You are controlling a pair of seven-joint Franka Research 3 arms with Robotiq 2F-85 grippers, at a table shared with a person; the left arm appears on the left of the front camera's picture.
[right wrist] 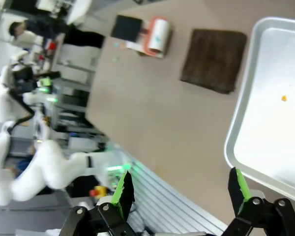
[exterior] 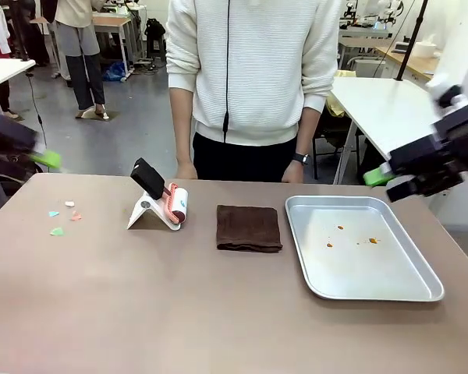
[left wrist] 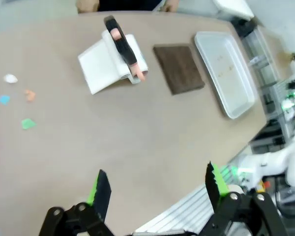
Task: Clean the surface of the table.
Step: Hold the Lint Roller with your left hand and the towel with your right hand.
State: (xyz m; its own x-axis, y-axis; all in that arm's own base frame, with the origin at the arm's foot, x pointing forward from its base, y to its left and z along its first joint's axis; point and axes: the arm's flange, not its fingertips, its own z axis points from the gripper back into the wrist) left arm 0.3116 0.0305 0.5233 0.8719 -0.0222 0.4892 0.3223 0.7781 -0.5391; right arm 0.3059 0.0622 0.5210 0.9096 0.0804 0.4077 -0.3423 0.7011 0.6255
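The taupe-brown table carries small scraps of coloured paper at its left, also seen from the left wrist as paper scraps. A lint roller with a black handle rests on a white stand near the middle back. A folded brown cloth lies beside it. My left gripper hovers open high above the table's near side. My right gripper is open too, held up off the table's right edge; in the front view the right gripper hangs beyond the tray.
A shallow metal tray with a few orange crumbs sits at the right. A person in a white sweater stands at the far edge, hands resting at the table's rim. White-topped tables stand behind.
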